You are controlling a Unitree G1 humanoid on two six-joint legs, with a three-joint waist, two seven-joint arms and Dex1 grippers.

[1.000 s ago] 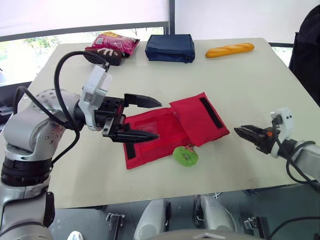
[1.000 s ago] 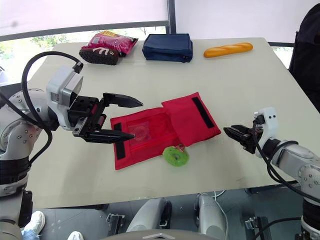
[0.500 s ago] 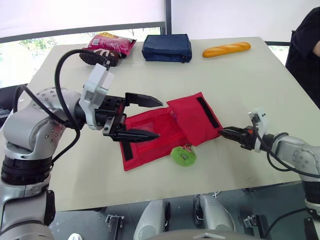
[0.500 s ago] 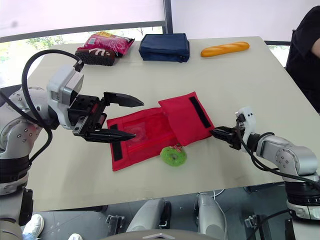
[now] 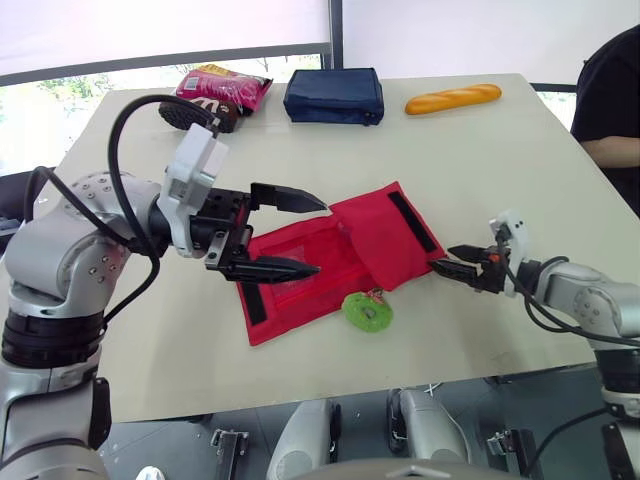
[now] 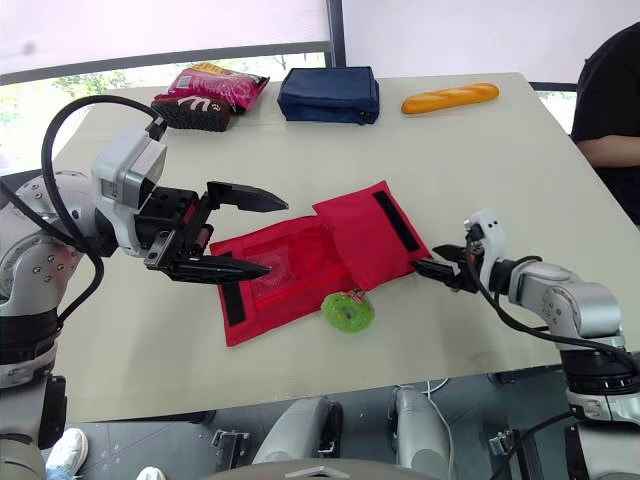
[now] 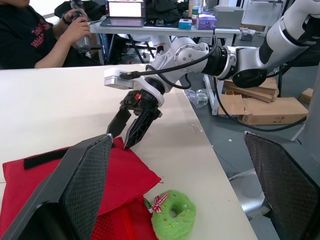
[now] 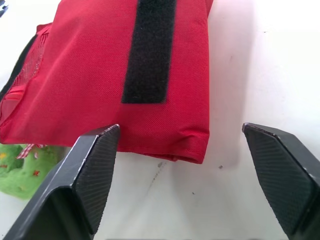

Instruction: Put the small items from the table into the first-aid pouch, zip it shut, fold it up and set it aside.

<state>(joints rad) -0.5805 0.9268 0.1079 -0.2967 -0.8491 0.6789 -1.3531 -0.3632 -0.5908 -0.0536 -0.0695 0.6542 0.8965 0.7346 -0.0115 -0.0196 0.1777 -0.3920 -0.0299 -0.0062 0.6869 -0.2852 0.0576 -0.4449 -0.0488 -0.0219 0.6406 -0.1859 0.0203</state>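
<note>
Red pouch (image 5: 345,245) mid-frame. Right gripper (image 5: 452,270), fingers spread, at its right corner; left gripper (image 5: 320,238), fingers spread, above its left end.

- Daylight comes in through the window (image 5: 60,85) at the far left, and its strip of glass is washed out pale.
- The tabletop (image 5: 480,170) is brightly and evenly lit from far side to near side.
- Shadows are soft and short: a faint one hugs the near edges of the green ring (image 5: 368,312) and the red pouch (image 5: 330,255).
- In the right wrist view the tabletop is blown almost white, and a thin dark shadow runs under the pouch's folded edge.
- In the left wrist view a laptop screen (image 7: 125,8) glows in the bright room beyond.
</note>
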